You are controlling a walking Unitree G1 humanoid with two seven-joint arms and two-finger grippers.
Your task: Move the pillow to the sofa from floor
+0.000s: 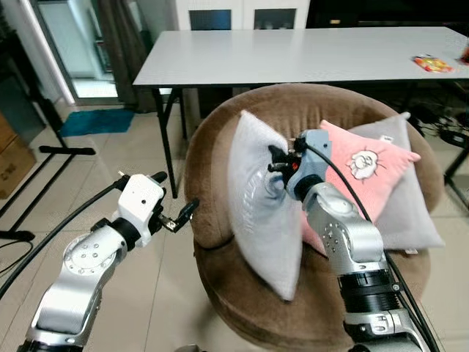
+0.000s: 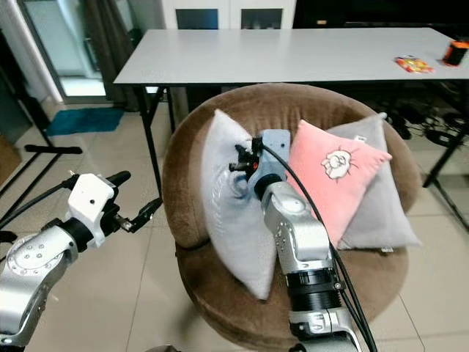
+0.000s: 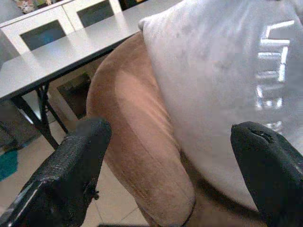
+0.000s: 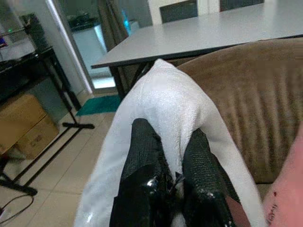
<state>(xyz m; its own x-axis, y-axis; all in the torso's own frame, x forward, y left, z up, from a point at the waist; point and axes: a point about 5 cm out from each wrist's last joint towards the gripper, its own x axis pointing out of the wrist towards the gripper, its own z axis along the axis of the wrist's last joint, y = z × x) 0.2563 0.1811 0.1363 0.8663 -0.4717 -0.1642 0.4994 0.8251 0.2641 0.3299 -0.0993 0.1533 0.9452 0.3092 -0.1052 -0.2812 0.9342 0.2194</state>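
Observation:
A pale grey pillow (image 1: 264,198) stands on edge in the round brown sofa chair (image 1: 212,191), leaning toward its left side. My right gripper (image 1: 275,161) is shut on the pillow, pinching a fold of its fabric; the right wrist view shows both black fingers (image 4: 142,161) squeezed on the white cloth (image 4: 170,104). My left gripper (image 1: 172,205) is open, held left of the chair just outside its arm. Through the left wrist view its fingers (image 3: 71,165) frame the chair's side (image 3: 137,142) and the pillow (image 3: 222,71).
A pink pillow with a cartoon print (image 1: 363,172) and another grey pillow (image 1: 410,213) lie in the chair's right half. A long grey table (image 1: 293,55) stands right behind the chair, its black leg (image 1: 167,139) near the chair's left. Tiled floor (image 1: 110,169) lies left.

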